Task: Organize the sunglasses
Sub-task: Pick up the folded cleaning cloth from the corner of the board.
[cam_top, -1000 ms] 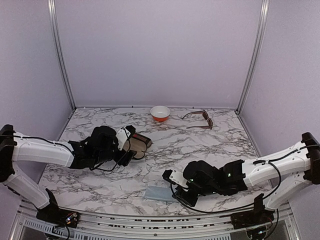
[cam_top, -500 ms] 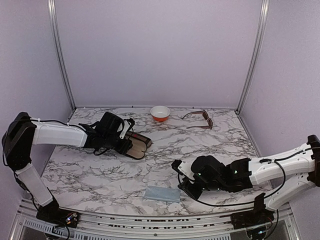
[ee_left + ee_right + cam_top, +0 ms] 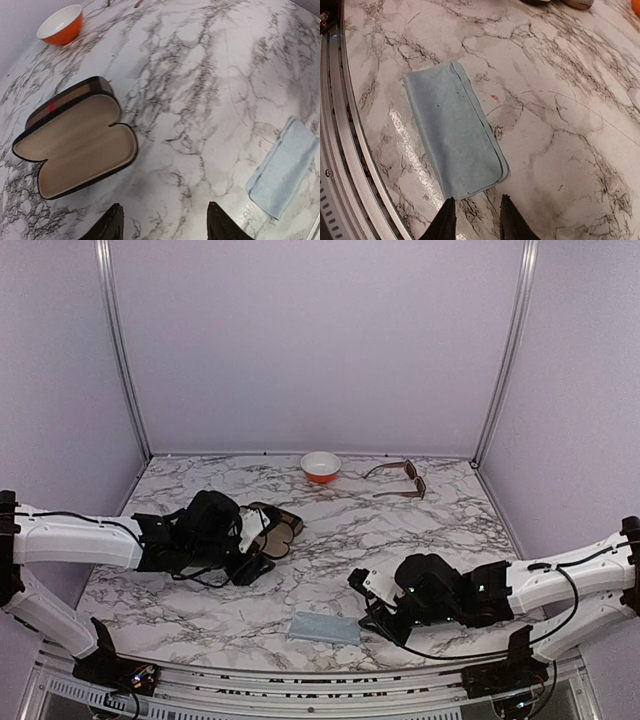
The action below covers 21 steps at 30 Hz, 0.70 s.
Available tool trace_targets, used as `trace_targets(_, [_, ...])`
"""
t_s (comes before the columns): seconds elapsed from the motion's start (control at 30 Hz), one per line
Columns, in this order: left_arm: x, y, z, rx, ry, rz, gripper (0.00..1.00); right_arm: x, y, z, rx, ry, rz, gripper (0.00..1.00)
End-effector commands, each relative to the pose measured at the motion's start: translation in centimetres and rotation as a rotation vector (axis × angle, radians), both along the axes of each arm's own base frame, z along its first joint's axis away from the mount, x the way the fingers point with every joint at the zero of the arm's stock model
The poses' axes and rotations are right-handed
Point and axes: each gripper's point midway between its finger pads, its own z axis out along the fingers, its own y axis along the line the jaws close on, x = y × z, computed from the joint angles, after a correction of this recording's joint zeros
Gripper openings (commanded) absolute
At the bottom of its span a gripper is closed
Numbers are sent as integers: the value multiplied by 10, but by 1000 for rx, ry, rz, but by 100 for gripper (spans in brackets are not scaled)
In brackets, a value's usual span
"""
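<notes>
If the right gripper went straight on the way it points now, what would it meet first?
Probably the flat light-blue cloth lying on the white marble table: its near end sits just ahead of the right gripper, whose jaws stand open and empty. How high the gripper hovers is unclear.

- An open brown case (image 3: 75,140), red-striped and lined in beige, lay on the marble table (image 3: 200,75).
- An orange bowl (image 3: 60,22) sat beyond it.
- A pale blue cloth (image 3: 282,175) lay well apart, right.
- The left gripper (image 3: 165,227) hung with its jaws apart, holding nothing.
</notes>
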Motion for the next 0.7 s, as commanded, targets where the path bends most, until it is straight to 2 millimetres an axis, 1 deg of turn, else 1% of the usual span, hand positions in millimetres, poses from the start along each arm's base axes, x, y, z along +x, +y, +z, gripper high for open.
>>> trace_targets(0.0, [-69,-21,-9,-24,-41,-365,54,-26,18,3,55,26,148,29])
trace_targets(0.1, [-122,-28,-17,-38,-114,-656,51,-35,26,-3,41,34,198,29])
trace_targets(0.13, [-134,-31,-17,-45,-162,-733,51,-34,27,-6,26,31,196,29])
trace_targets(0.17, [-142,-31,-20,-42,-187,-779,51,-31,28,-8,9,23,183,28])
trace_targets(0.2, [-146,-31,-23,-42,-194,-799,51,-29,28,-12,-9,20,170,27])
trace_targets(0.27, [-147,-35,-28,-39,-189,-809,49,-27,28,-18,-27,21,154,27])
trace_targets(0.43, [-160,-47,-41,-24,-213,-889,46,-25,25,-27,-40,21,106,27])
trace_targets(0.57, [-160,-60,-47,-11,-230,-910,42,-22,21,-27,-33,16,75,27])
trace_targets(0.67, [-157,-67,-54,12,-235,-910,36,-21,19,-24,-20,9,61,27])
